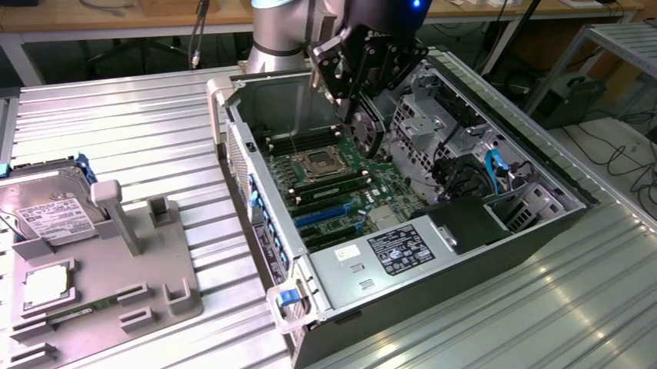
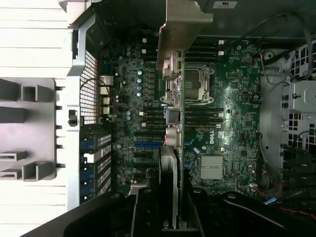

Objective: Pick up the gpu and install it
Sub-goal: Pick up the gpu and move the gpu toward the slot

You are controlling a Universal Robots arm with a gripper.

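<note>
Exterior view, entry 1: we log gripper (image 1: pixel 358 91) part-closed, clamped on the gpu (image 1: pixel 367 129), held edge-down above the mobo (image 1: pixel 339 181) inside the open pc case (image 1: pixel 451 300); pickup done, seating in slot not yet done, approx. halfway by our reckoning.

gpu (image 1: pixel 362 127) over motherboard (image 1: pixel 334 184), motherboard in case (image 1: pixel 431 296)

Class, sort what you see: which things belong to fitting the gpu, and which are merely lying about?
Belong to the job: gpu, held by the gripper; open computer case; motherboard.
Lying about: hard drive; grey parts holder.
</note>
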